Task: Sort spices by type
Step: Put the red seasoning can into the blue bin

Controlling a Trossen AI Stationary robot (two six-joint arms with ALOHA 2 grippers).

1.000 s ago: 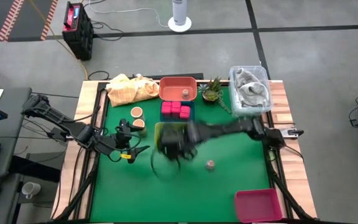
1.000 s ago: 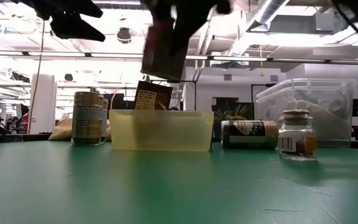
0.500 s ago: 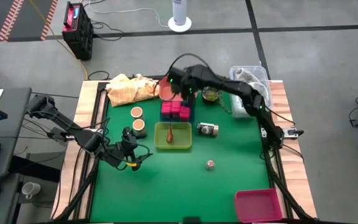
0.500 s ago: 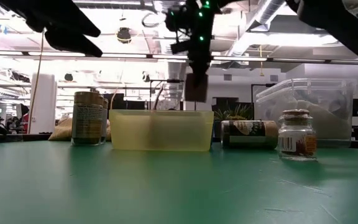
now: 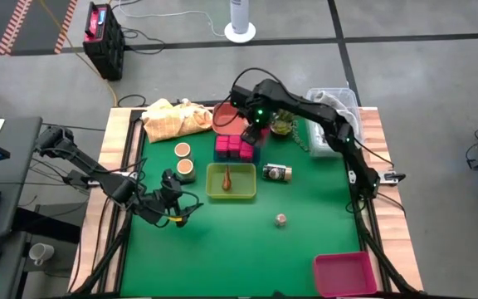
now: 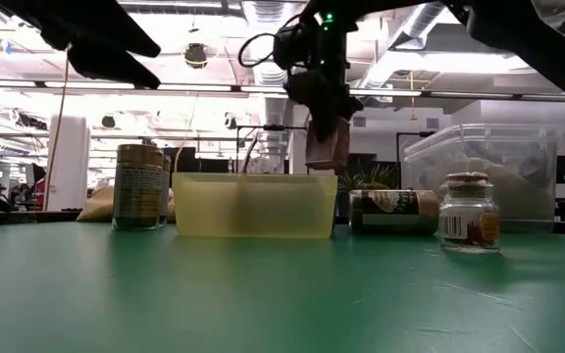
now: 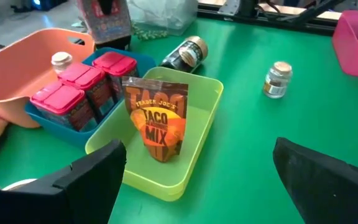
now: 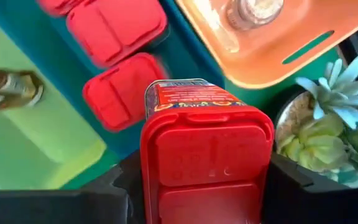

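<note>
Right gripper (image 5: 254,126) is above the upper centre of the worktop (image 5: 305,249), clamped on a red-lidded spice container (image 8: 205,155) held by its sides. It hangs over the blue tray (image 7: 143,60), which already carries three matching pink-lidded containers (image 7: 87,84).

Left gripper (image 5: 175,208) waits at lower left of the green surface, jaws wide and empty.

Other task items noted:
- taco mix pouch (image 7: 156,118) upright in the yellow-green bin (image 7: 194,152);
- dark jar (image 5: 277,173) on its side just right of that bin;
- small corked jar (image 5: 280,219) alone, lower centre;
- two tan round jars (image 5: 183,158) left of the bin;
- one small jar (image 5: 247,124) in the orange tray (image 5: 226,116).

Recommended practice for this step: centre the held container over the vacant corner of the blue tray, keep it upright, lower straight down so it clears its neighbours and the succulent (image 8: 328,127) close by, and release only once seated.
</note>
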